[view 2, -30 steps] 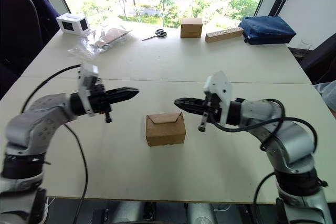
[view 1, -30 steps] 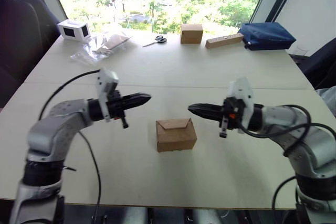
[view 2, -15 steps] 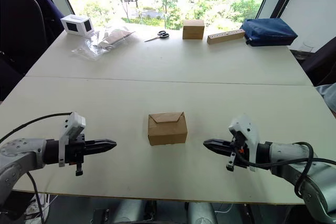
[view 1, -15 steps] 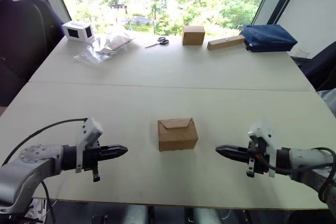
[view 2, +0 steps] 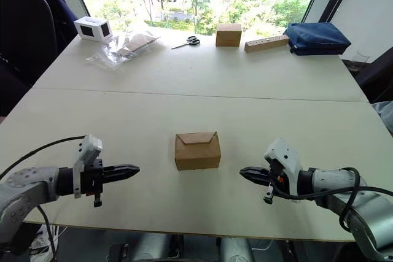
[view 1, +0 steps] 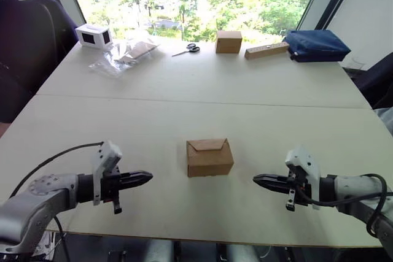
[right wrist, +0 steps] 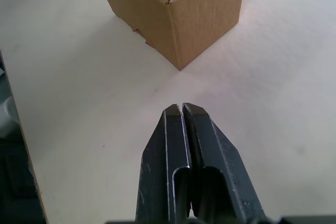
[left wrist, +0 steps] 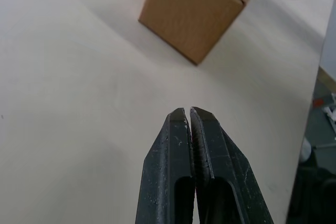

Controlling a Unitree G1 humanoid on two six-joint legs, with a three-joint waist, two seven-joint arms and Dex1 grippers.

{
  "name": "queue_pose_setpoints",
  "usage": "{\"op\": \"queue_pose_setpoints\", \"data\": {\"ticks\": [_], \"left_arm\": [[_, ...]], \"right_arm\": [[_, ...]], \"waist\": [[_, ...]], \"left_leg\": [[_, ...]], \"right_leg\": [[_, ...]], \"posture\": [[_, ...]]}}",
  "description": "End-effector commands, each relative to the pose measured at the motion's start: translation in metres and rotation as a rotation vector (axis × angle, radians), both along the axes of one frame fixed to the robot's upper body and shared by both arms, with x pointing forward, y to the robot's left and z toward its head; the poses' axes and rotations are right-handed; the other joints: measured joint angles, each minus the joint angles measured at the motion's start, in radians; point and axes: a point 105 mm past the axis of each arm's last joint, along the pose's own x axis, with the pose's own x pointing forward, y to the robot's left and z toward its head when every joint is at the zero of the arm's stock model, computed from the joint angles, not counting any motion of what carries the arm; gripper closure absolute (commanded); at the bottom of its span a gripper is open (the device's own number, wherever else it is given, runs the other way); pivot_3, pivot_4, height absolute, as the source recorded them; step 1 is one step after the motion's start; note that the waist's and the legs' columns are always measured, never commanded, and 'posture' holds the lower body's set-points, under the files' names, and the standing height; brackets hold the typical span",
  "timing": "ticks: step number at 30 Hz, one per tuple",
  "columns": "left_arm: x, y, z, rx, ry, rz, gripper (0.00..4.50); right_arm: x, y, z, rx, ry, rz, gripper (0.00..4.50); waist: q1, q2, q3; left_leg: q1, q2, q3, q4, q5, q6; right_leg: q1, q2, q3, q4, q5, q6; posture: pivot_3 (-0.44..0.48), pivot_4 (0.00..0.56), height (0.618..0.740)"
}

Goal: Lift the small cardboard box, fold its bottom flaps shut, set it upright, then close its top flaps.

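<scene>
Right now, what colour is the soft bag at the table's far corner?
Dark navy blue fabric bag, clearest in the right eye view.

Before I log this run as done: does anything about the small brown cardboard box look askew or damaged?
Nothing stands out: the small brown cardboard box sits upright on the table, top flaps tucked shut, with no visible damage.

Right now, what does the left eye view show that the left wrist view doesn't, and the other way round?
Left eye view alone: the box's closed top with its pointed tuck flap, and the far table edge with the white box, plastic bags, scissors, cube box, wooden block and blue bag.
Left wrist view alone: the left pincer's two fingers pressed shut, seen close up, aimed at a box corner.
Both: the box on the table, both pincers apart from it, and the right pincer beyond it.
</scene>
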Motion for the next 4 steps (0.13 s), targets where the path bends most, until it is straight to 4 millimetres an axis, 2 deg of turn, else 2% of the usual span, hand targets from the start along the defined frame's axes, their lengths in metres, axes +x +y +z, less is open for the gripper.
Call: {"op": "queue_pose_setpoints", "data": {"ticks": [1,4], "left_arm": [[-0.0039,0.0007,-0.0016,0.026,0.011,-0.031,4.39],[-0.0028,0.0033,-0.0049,0.019,0.015,-0.012,4.39]], "right_arm": [[0.0000,0.0024,0.0046,0.004,-0.026,0.014,4.50],[0.0007,0.0031,0.0040,0.009,-0.025,0.012,4.50]], "waist": [[-0.002,0.000,0.000],[-0.002,0.000,0.000]], "left_leg": [[0.000,0.000,0.000,0.000,0.000,0.000],[0.000,0.000,0.000,0.000,0.000,0.000]], "right_leg": [[0.000,0.000,0.000,0.000,0.000,0.000],[0.000,0.000,0.000,0.000,0.000,0.000]], "posture": [[0.000,0.150,0.740],[0.000,0.150,0.740]]}}
